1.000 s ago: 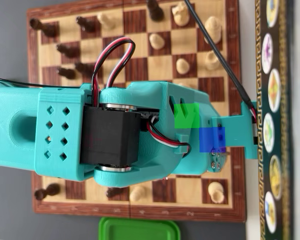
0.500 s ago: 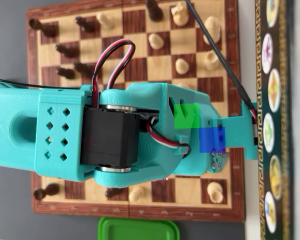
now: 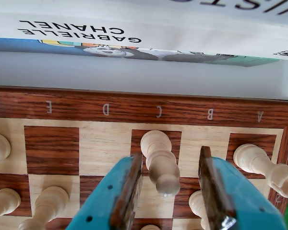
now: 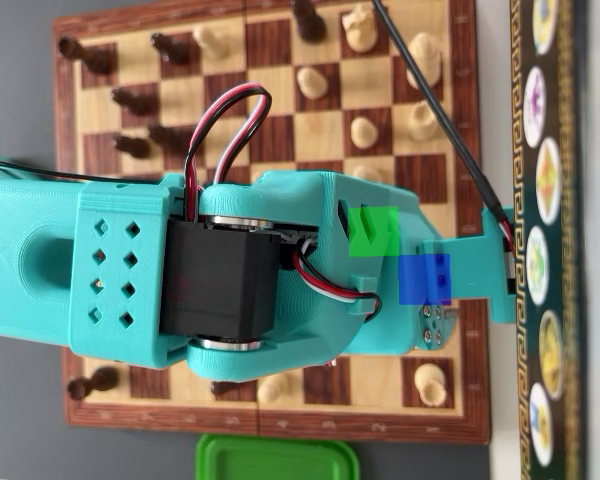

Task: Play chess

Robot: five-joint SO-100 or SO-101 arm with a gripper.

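Jaws (image 3: 170,191) seen spread wide in the wrist view, nothing gripped, pale piece (image 3: 159,163) framed between them on the C-file square, board (image 3: 134,109) edged by a book (image 3: 134,38).

In the wrist view my tool (image 3: 170,191) sits over the chessboard (image 3: 105,143) with a bishop (image 3: 159,160) between its fingers, near the lettered edge. A book (image 3: 134,28) lies beyond that edge. In the overhead view a lid (image 4: 278,458) lies beside the board's bottom edge
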